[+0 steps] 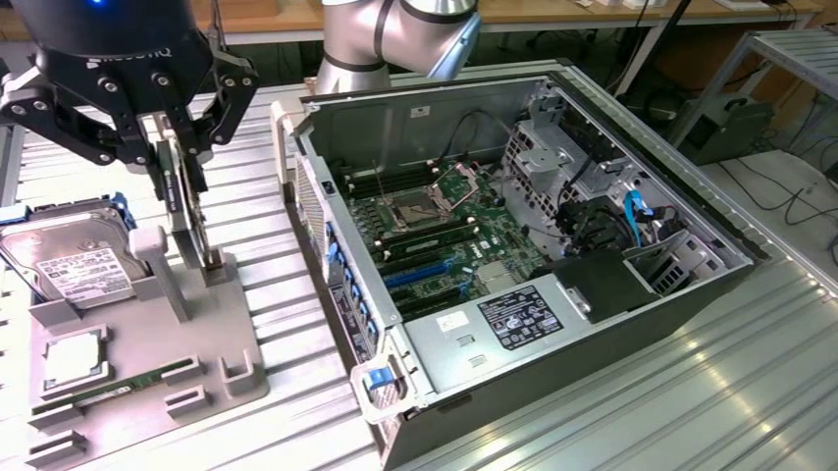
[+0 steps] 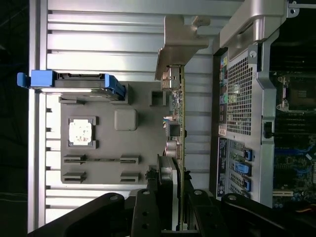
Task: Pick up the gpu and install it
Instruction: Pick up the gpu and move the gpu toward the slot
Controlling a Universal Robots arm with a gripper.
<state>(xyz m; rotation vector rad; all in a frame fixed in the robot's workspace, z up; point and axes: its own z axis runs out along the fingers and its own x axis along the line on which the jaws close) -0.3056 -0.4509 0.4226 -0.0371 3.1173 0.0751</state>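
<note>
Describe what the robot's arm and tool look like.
The arm is a smooth silver tube with rounded grey joint caps. The tool is matte black, with bolted linkage fingers, white lettering on its body and a small blue light.

The arm (image 1: 392, 39) is a silver-grey tube with a rounded grey joint cap. The gripper (image 1: 181, 184) is matte black, its body carrying white lettering, probably a maker's name, and a small blue light. Its black linked fingers (image 1: 78, 123) show round pivot pins and screw holes.
</note>
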